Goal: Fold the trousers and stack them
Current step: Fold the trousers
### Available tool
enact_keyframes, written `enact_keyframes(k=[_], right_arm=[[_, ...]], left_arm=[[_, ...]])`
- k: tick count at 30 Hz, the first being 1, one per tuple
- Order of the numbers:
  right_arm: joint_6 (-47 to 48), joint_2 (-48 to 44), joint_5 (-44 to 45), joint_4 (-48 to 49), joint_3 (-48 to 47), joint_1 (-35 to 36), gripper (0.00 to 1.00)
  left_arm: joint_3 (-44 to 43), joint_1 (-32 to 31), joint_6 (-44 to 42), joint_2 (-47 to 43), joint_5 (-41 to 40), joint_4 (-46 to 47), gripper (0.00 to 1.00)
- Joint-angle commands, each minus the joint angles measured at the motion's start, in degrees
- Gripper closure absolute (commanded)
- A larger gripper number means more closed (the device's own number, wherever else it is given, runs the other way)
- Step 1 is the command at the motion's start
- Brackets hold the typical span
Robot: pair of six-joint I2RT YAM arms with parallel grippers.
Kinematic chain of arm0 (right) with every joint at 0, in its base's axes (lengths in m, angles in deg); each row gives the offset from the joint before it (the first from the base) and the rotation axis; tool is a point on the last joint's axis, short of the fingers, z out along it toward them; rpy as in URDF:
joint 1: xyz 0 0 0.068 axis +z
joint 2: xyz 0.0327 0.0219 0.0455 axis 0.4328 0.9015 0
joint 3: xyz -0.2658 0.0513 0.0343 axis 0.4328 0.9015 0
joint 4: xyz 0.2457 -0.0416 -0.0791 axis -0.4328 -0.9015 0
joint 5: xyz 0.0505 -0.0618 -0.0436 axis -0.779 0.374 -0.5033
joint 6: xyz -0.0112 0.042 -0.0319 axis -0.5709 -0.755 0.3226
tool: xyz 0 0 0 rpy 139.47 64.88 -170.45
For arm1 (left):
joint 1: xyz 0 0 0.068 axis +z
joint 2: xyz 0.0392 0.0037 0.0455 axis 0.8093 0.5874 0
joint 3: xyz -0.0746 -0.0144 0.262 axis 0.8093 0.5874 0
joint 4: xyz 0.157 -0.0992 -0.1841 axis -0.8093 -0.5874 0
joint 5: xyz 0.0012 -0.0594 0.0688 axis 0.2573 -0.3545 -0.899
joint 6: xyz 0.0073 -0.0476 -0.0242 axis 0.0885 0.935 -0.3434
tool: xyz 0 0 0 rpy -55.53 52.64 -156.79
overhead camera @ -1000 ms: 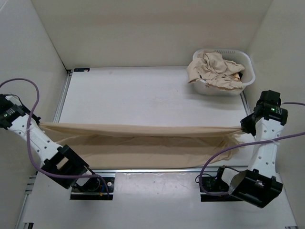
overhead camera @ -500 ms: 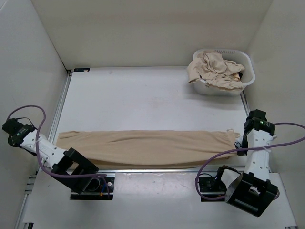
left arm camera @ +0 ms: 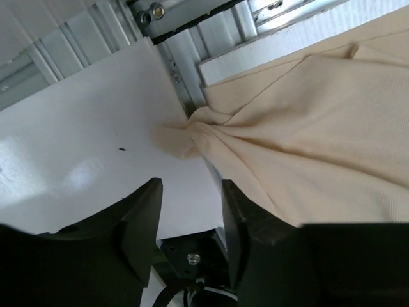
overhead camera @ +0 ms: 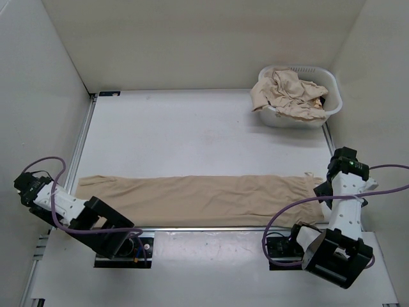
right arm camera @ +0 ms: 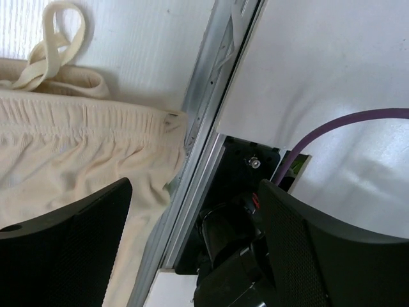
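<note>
One pair of tan trousers (overhead camera: 198,199) lies flat in a long strip along the table's near edge. Its bunched left end (left arm camera: 192,135) rests by the table's side rail, just ahead of my left gripper (left arm camera: 192,190), which is open and holds nothing. In the top view the left gripper (overhead camera: 29,185) sits off the table's left edge. The elastic waistband and drawstring (right arm camera: 51,54) lie at the right end. My right gripper (right arm camera: 195,192) is open wide beside it, over the rail, with nothing between its fingers. From above, the right gripper (overhead camera: 324,188) sits at the strip's right end.
A white slotted basket (overhead camera: 335,96) stands at the back right, with more crumpled tan trousers (overhead camera: 287,93) heaped in it. Metal rails (overhead camera: 83,137) run along the table's sides. White walls enclose the table on three sides. A purple cable (right arm camera: 345,128) loops by the right arm.
The trousers, held taut between both shut grippers, came down flat onto the table near the front edge. Both grippers then opened and let go.
</note>
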Motion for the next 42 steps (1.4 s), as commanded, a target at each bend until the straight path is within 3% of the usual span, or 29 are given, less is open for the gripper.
enact_keyframes(k=[1, 3, 6, 7, 10, 12, 14, 16, 19, 27, 34, 42], right_arm=[[-0.91, -0.01, 4.29, -1.62, -2.74, -0.31, 0.15], [0.58, -0.01, 2.54, -1.0, -4.93, -0.31, 0.15], [4.19, 0.86, -2.02, 2.93, -7.48, 0.83, 0.3], [4.8, 1.39, -4.21, 3.91, -7.48, 1.79, 0.39], [5.34, 3.94, -5.72, 7.69, -8.18, 7.85, 0.49], [3.06, 6.83, -5.73, 9.53, -7.66, 12.25, 0.61], [1.39, 8.77, -7.22, 10.6, -6.87, 13.93, 0.66], [1.38, 11.32, -9.58, 12.34, -5.29, 14.55, 0.66], [1.38, 13.7, -11.78, 15.07, -2.48, 14.55, 0.7], [-4.67, 23.09, -11.81, 22.91, 3.24, 16.48, 0.75], [-5.82, 39.87, -6.09, 24.93, -8.68, 13.84, 0.76], [-2.67, 47.71, -5.9, 23.7, -24.08, 13.32, 0.75]], left_arm=[[-1.29, 0.97, 0.21, -2.14, -3.45, -2.72, 0.43], [-5.67, 1.59, 0.21, -1.44, -2.66, -8.77, 0.37], [-11.39, 0.98, 0.21, -0.82, 2.33, -11.09, 0.35], [-12.27, 0.28, 0.21, -0.3, 3.65, -11.61, 0.35], [-12.28, -5.95, 0.21, 2.16, 6.38, -11.62, 0.45], [-10.63, -11.49, 0.21, 5.58, 5.52, -8.12, 0.51], [-9.3, -15.18, 0.21, 8.13, 5.51, -6.36, 0.51], [-6.49, -20.28, 0.21, 10.77, 5.51, -3.28, 0.42], [-1.85, -25.03, 0.21, 13.67, 1.48, 4.71, 0.41], [-0.5, -28.64, 0.21, 22.73, 1.82, 15.43, 0.55], [-5.86, -36.37, 0.21, 31.68, -0.73, 18.43, 0.56], [-14.91, -43.24, 0.21, 39.69, -2.31, 17.39, 0.56]])
